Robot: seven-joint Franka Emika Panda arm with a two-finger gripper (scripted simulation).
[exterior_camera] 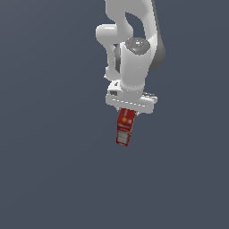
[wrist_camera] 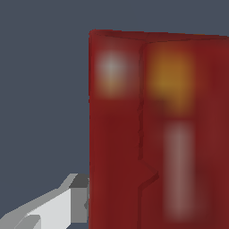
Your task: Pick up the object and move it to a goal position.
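The red carton (wrist_camera: 156, 129) fills most of the frame, blurred, showing a yellow-orange mark and pale label patches. One grey finger (wrist_camera: 71, 201) touches its side.
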